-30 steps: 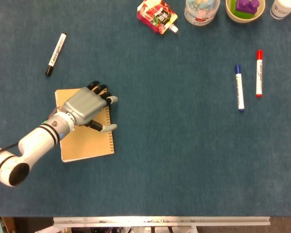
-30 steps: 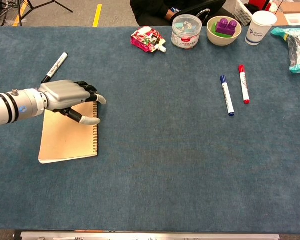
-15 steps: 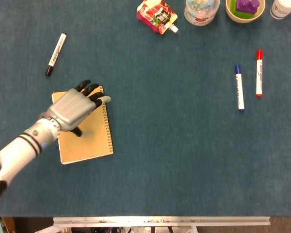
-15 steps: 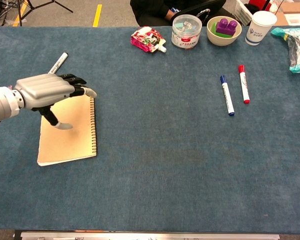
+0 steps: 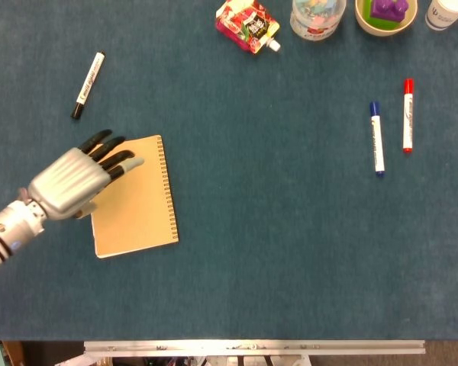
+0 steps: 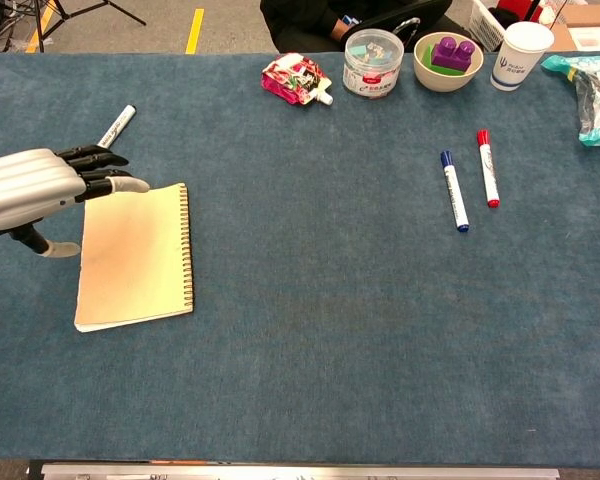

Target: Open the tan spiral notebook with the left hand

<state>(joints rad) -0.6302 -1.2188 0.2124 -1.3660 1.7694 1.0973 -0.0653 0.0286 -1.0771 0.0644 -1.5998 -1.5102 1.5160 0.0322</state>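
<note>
The tan spiral notebook lies closed and flat on the blue table, its wire spine along the right edge. My left hand hovers over the notebook's upper left corner with its fingers stretched out and apart, holding nothing. In the chest view the hand sits mostly left of the cover, its thumb hanging below. My right hand appears in neither view.
A black-capped white marker lies up-left of the notebook. A blue marker and a red marker lie at the right. A snack pouch, a clear tub, a bowl with a purple block and a paper cup line the far edge.
My left hand has drawn back to the left, off the notebook's spine side to its upper left corner. The notebook stays closed and has shifted slightly.
</note>
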